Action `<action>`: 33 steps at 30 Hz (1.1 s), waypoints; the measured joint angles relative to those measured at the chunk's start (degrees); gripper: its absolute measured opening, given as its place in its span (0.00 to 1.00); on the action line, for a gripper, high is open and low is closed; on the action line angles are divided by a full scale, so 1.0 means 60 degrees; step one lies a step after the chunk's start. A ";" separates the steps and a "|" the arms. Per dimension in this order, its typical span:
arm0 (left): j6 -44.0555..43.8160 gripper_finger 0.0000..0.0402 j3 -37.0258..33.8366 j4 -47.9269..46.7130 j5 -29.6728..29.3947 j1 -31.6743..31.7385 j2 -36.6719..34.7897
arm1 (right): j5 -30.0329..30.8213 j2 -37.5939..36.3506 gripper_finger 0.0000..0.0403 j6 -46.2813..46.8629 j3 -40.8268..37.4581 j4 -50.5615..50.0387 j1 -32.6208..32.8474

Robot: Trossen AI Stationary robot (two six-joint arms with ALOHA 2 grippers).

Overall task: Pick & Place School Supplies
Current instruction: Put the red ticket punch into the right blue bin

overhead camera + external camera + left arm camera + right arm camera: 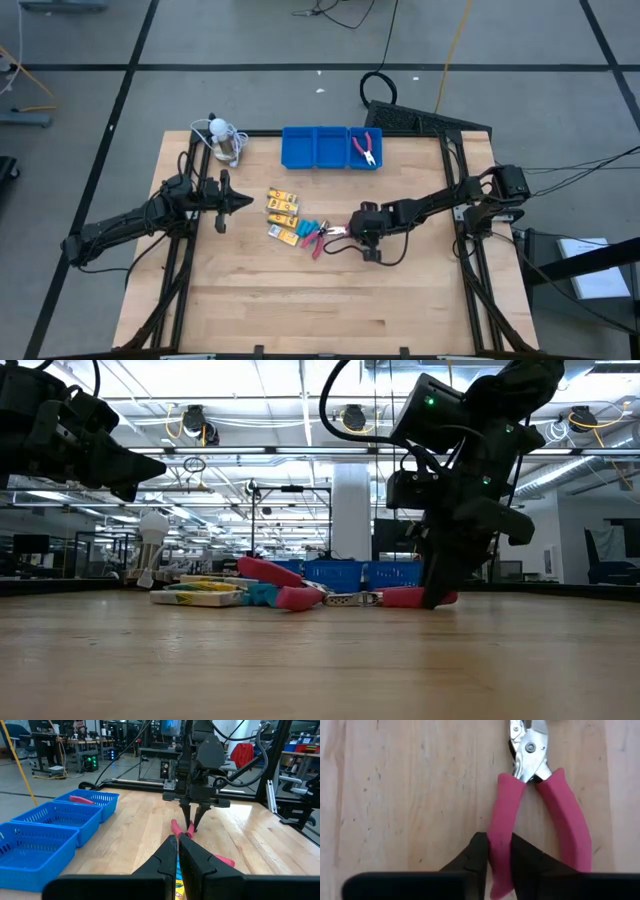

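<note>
- Pink-handled pliers (530, 815) fill the right wrist view: the right gripper (495, 857) has its two dark fingers pinched on one handle, the other handle lying free beside it on bare wood.
- Only this view shows the metal pivot and that just one handle is clamped.
- High view places that right gripper (358, 228) near the table's middle, with the pliers (345, 231) at its tip and a second pink tool (317, 241) just beside them.
- Low view shows the pliers (385, 597) lying flat on the table (320, 660), the gripper (437, 598) standing nearly upright over the handle end.
- Yellow packets (283, 206) lie in a loose row left of the tools, with small light-blue pieces (310, 226) between packets and tools; from the low view they overlap into one heap.
- Blue tray (330, 147) sits at the far edge; another pink-handled tool (366, 148) lies in its right-hand compartment, well apart from the heap.
- White round object (222, 135) with a cable stands at the far left corner.
- Left gripper (232, 201) hovers left of the packets, above the table; in its own wrist view its fingers (192, 855) are closed together with nothing between, and they hide part of the heap.
</note>
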 joint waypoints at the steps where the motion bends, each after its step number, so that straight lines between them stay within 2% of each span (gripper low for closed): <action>1: -0.0003 0.05 0.0000 0.0000 0.0000 0.0000 -0.0003 | -0.0001 0.0000 0.10 -0.0156 0.0000 0.0002 0.0000; 8: -0.0002 0.05 0.0000 0.0000 0.0000 0.0000 -0.0002 | -0.0073 -0.0326 0.09 -0.0491 -0.0025 0.0092 -0.0018; 20: 0.0000 0.05 0.0000 -0.0002 0.0000 0.0000 0.0000 | 0.0223 -0.1909 0.09 -0.0560 -0.0018 0.0240 -0.0173; 22: -0.0004 0.05 0.0002 0.0000 0.0000 0.0000 -0.0001 | 0.0490 -0.2063 0.09 -0.0212 -0.0015 0.0273 -0.0256; 27: -0.0001 0.05 0.0000 -0.0004 0.0000 0.0000 -0.0003 | 0.1215 -0.2394 0.10 0.1860 0.0000 0.0292 -0.0939; 29: 0.0000 0.05 0.0000 -0.0003 0.0000 -0.0003 -0.0001 | 0.1351 -0.2415 0.10 0.2102 0.0000 0.0303 -0.1280; 33: 0.0000 0.05 0.0002 -0.0002 0.0000 0.0000 -0.0003 | 0.2357 -0.2415 0.09 0.2348 0.0000 0.0841 -0.1855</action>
